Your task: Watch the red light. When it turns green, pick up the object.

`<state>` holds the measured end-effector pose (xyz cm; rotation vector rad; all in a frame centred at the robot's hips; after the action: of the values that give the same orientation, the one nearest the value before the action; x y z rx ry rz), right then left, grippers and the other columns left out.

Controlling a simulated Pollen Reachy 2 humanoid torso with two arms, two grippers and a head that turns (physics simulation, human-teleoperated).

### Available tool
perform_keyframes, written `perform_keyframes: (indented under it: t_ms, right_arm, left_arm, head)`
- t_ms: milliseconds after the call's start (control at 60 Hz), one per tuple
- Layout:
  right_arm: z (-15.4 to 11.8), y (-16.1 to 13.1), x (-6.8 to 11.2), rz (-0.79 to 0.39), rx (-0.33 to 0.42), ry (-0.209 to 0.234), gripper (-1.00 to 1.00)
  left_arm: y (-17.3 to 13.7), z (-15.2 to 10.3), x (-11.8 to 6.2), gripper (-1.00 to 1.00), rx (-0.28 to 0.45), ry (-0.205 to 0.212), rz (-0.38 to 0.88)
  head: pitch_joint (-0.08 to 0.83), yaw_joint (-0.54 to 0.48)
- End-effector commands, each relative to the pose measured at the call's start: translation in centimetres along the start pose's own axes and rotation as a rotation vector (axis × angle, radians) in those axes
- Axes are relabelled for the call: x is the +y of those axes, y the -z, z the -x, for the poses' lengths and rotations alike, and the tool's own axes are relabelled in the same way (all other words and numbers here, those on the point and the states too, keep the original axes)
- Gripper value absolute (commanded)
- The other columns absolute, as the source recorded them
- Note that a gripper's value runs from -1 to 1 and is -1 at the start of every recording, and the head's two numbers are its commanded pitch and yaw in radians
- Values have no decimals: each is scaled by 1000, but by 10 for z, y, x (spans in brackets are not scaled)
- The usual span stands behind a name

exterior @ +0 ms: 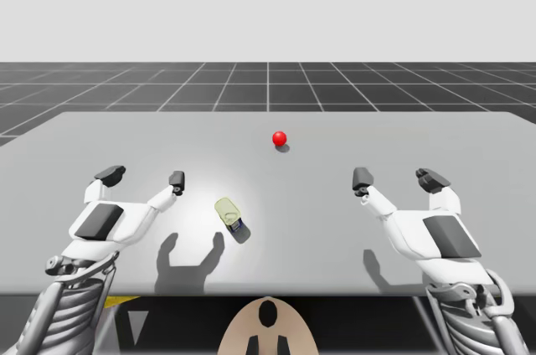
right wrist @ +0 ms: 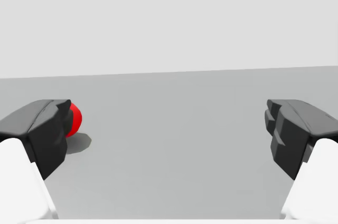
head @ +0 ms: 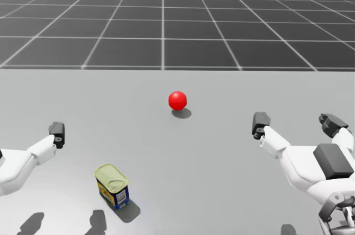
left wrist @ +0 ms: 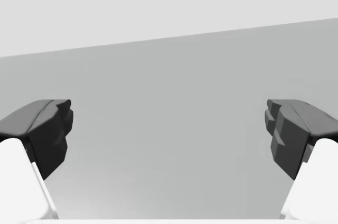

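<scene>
Currently the waiting step: the light [exterior: 280, 138] shows red, so nothing is lifted yet. The blue, yellow-topped oblong can [exterior: 229, 213] sits on the surface [exterior: 335, 229] near my left tool [exterior: 143, 177], apparently leaning. That tool and my right tool [exterior: 397, 177] hover empty, fingers spread wide. On green, the left tool must descend astride the can.

Simulated test scene, rendered. Plain grey surface [exterior: 435, 141], flat, untextured. Past its far edge, dark floor [exterior: 268, 87] ruled with pale grid lines, running to horizon. Blank light-grey backdrop [exterior: 268, 3] above. Even, synthetic shading throughout.
</scene>
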<state>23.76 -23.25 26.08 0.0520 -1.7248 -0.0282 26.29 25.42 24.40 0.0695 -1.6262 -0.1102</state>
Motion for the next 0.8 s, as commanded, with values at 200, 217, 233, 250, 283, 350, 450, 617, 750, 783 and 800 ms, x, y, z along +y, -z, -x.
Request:
perform_keyframes:
  t_ms: [200,217,233,250,283,350,450,617,750,783,800]
  right_arm:
    - [2,-1,3,4,3,16,-1000]
    - [2,-1,3,4,3,16,-1000]
    - [2,-1,3,4,3,17,-1000]
    - [2,-1,3,4,2,16,-1000]
    - [2,-1,3,4,2,16,-1000]
    - [2,-1,3,4,2,16,-1000]
    - [2,-1,3,4,2,15,-1000]
    - [2,-1,2,4,2,15,-1000]
    - [2,-1,2,6,1,13,-1000]
    - [2,-1,2,6,1,13,-1000]
    - [2,-1,2,6,1,12,-1000]
  left_arm:
    - [0,0,0,-1000,2,1,1]
    - [0,0,0,-1000,2,1,1]
    - [0,0,0,-1000,2,1,1]
    - [0,0,0,-1000,2,1,1]
    - [0,0,0,-1000,2,1,1]
    - [0,0,0,-1000,2,2,1]
    - [0,1,0,-1000,2,1,1]
    - [0,1,0,-1000,3,2,1]
    - [0,1,0,-1000,3,2,1]
    - [0,1,0,-1000,3,2,0]
    - [0,1,0,-1000,3,2,0]
  head:
    - [426,-56]
    - [426,-56]
    - [426,-56]
    - [427,-56]
    - [427,-56]
    - [427,-56]
    - [428,-56]
    - [427,-56]
    - [428,-56]
    - [428,-56]
    - [428,-56]
